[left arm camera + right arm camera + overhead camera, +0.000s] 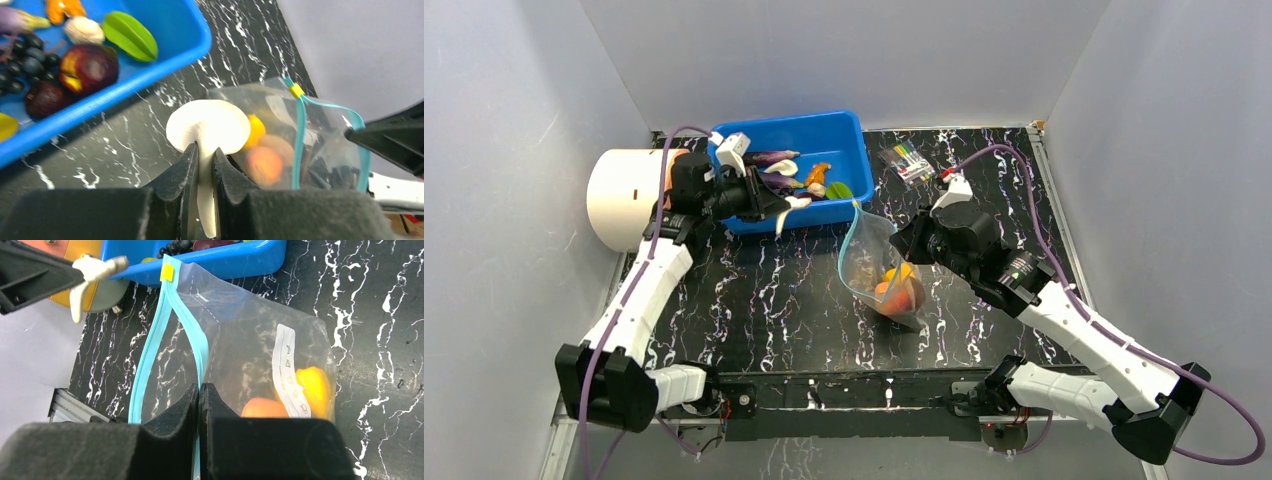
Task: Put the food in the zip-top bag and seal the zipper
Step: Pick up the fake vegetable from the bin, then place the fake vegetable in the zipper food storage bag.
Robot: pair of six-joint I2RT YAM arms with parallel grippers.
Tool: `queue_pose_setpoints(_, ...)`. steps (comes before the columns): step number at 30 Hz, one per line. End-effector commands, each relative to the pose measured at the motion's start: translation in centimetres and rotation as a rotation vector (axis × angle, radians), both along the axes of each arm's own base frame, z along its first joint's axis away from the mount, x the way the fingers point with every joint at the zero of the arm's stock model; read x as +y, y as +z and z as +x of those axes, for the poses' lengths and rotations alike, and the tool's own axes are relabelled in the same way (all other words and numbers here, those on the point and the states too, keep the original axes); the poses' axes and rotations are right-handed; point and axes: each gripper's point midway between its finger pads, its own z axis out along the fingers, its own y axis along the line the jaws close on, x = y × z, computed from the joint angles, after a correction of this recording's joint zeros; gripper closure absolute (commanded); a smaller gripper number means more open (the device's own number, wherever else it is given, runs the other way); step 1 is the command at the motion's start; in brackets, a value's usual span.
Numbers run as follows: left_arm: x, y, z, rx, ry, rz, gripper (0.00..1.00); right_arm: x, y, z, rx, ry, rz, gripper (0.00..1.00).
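My left gripper [205, 150] is shut on the stem of a white toy mushroom [207, 125], one piece of the food, held just in front of the blue bin [844, 135] and left of the zip-top bag [879, 260]. My right gripper [199, 387] is shut on one lip of the bag's mouth, on the teal zipper [150, 355], so the mouth gapes toward the left arm. A yellow slider [166, 272] sits at the zipper's far end. Inside the bag lie an orange fruit [262, 407] and a yellow pepper [312, 387].
The blue bin [170, 55] holds more food: a green slice [131, 36], a dark red fruit [90, 67], grapes [25, 55] and others. A white cylinder [624, 195] stands at the far left. A clear packet of markers [906, 160] lies right of the bin.
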Motion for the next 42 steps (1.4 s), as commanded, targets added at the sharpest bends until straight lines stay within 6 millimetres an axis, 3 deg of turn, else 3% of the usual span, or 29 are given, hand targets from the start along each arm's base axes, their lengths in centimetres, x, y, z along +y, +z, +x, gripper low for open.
queue_pose_setpoints(1, -1.6, 0.7, -4.0, 0.027, -0.087, -0.095, 0.98, 1.0, 2.8, 0.0, -0.043, 0.032, 0.069, 1.00)
queue_pose_setpoints(8, -4.3, 1.5, -7.2, 0.029, -0.191, -0.136, 0.98, 0.3, 2.7, 0.5, -0.051, 0.008, 0.000, 1.00)
queue_pose_setpoints(21, -8.2, 4.2, -12.2, 0.033, -0.316, -0.243, 0.98, 2.9, 1.8, -0.2, 0.002, 0.108, 0.079, 1.00)
queue_pose_setpoints(25, -9.0, 4.1, -12.7, 0.054, -0.341, -0.279, 0.98, 3.4, 1.9, -0.4, -0.002, 0.127, 0.105, 1.00)
queue_pose_setpoints(33, -10.2, 1.7, -12.1, 0.118, -0.306, -0.213, 1.00, 3.6, 2.6, -0.2, -0.014, 0.124, 0.117, 1.00)
queue_pose_setpoints(42, -11.5, -0.3, -11.6, 0.136, -0.297, -0.155, 0.98, 4.2, 4.1, -1.6, -0.002, 0.150, 0.265, 1.00)
